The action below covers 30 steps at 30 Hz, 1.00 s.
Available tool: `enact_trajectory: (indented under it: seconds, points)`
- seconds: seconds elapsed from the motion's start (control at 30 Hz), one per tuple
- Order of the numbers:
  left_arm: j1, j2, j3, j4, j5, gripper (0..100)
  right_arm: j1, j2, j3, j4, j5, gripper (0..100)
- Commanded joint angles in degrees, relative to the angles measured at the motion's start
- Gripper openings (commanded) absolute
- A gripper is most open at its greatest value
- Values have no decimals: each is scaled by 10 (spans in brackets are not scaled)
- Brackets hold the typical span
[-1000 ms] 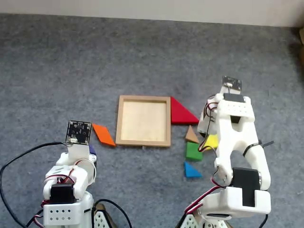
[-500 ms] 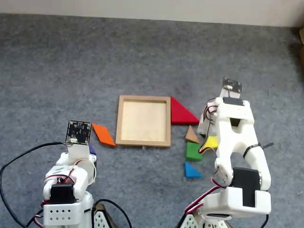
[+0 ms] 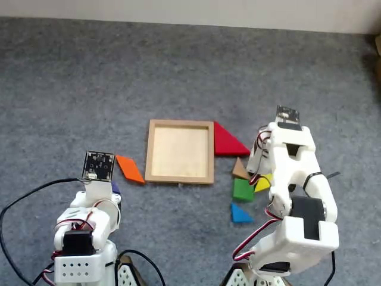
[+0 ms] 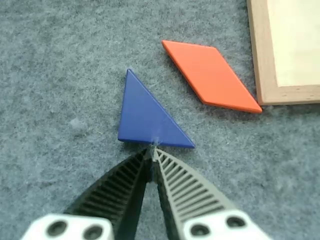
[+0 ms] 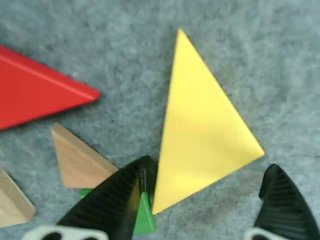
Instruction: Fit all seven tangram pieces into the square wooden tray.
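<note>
The square wooden tray (image 3: 178, 177) lies mid-table with nothing in it. To its right lie a red triangle (image 3: 228, 142), a small wooden triangle (image 3: 240, 170), a green square (image 3: 242, 189) and a small blue triangle (image 3: 240, 213). The yellow triangle (image 5: 200, 130) lies flat on the carpet, and my right gripper (image 5: 209, 167) stands open with one finger on each side of it. Left of the tray lies an orange parallelogram (image 4: 210, 82), with a dark blue triangle (image 4: 147, 122) beside it. My left gripper (image 4: 151, 150) is shut, its tips at that triangle's near short edge.
Grey carpet covers the whole table. The right arm (image 3: 292, 161) hangs over part of the yellow triangle (image 3: 264, 182). The left arm (image 3: 89, 220) stands at the near left. Open carpet lies beyond the tray.
The right arm has come slightly nearer and lower over the yellow triangle, covering more of it. The left arm and the pieces have not moved.
</note>
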Motion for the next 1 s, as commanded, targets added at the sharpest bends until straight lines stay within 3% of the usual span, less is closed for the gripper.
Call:
enact_trajectory:
  seconds: [0.0, 0.97]
  points:
    - [-5, 0, 12, 2, 5, 26, 8, -6, -31, 8, -4, 336]
    - [-5, 0, 12, 2, 5, 26, 6, -4, -25, -73, 59, 335]
